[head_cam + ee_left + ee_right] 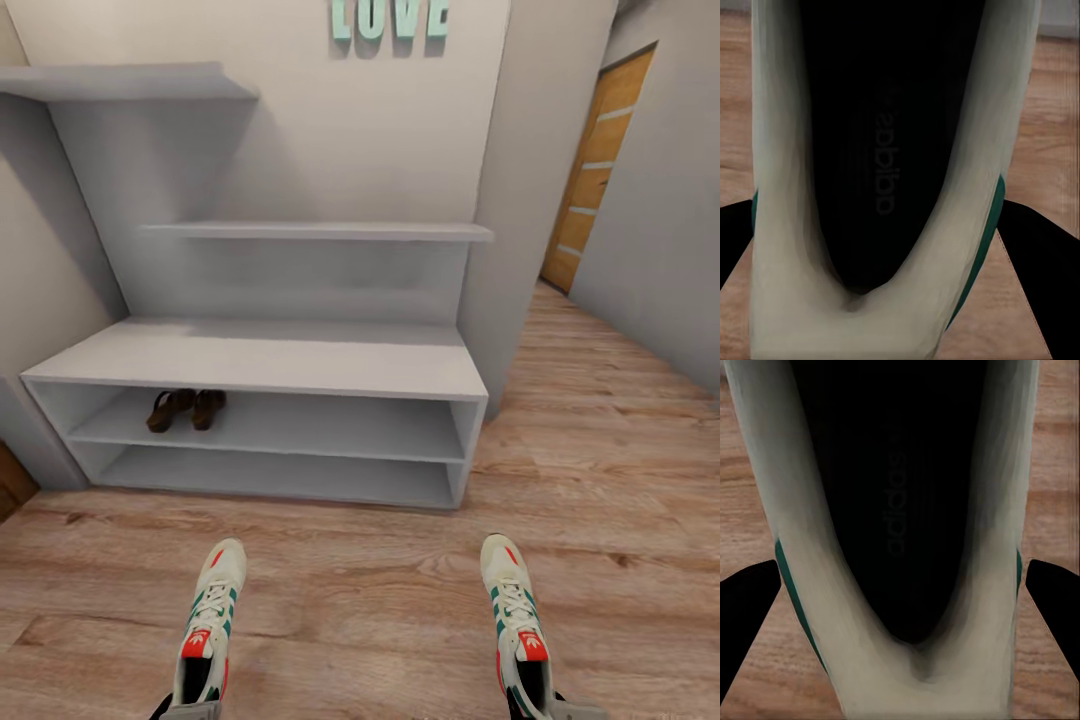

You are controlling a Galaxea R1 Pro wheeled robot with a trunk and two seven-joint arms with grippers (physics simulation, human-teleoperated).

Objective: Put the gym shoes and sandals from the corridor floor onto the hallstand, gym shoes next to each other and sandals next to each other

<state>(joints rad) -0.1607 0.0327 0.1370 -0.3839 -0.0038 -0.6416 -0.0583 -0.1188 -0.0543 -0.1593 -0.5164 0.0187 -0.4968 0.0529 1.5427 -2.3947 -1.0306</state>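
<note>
Two white gym shoes show at the bottom of the head view, the left shoe (208, 625) and the right shoe (517, 622), each with green stripes and red bits, toes pointing at the hallstand (250, 362). Each heel sits in a gripper at the picture's edge, the left gripper (190, 712) and the right gripper (545, 708). Behind them, two brown sandals (187, 409) sit side by side on the upper open shelf of the pale grey rack, over the wood floor (600, 420). From the left wrist, the shoe (881, 187) has a dark inside, and a black finger (1042, 277) presses each side, so the gripper is clamped on it. From the right wrist, the other shoe (900, 532) looks the same, with a black finger (746, 615) close on each side.
</note>
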